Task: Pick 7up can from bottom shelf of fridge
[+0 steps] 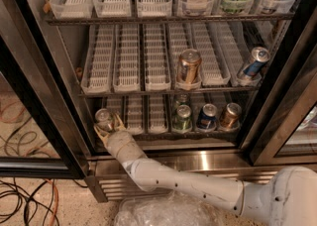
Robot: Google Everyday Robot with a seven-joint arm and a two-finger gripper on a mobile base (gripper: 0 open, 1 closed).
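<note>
The 7up can [103, 118], pale silver with a shiny top, stands at the front left of the fridge's bottom shelf [148, 113], on its white slotted trays. My gripper [107, 125] reaches in from below, at the end of the white arm [188, 185]. Its tan fingers [119, 121] sit on either side of the can and close on it. The can is upright and still on the shelf.
A green can [183, 118], a blue can [206, 116] and a bronze can [230, 115] stand at the right of the bottom shelf. The middle shelf holds a bronze can [188, 66] and a tilted blue can [252, 62]. The black door frame [34, 96] is at the left, cables [25, 195] lie on the floor.
</note>
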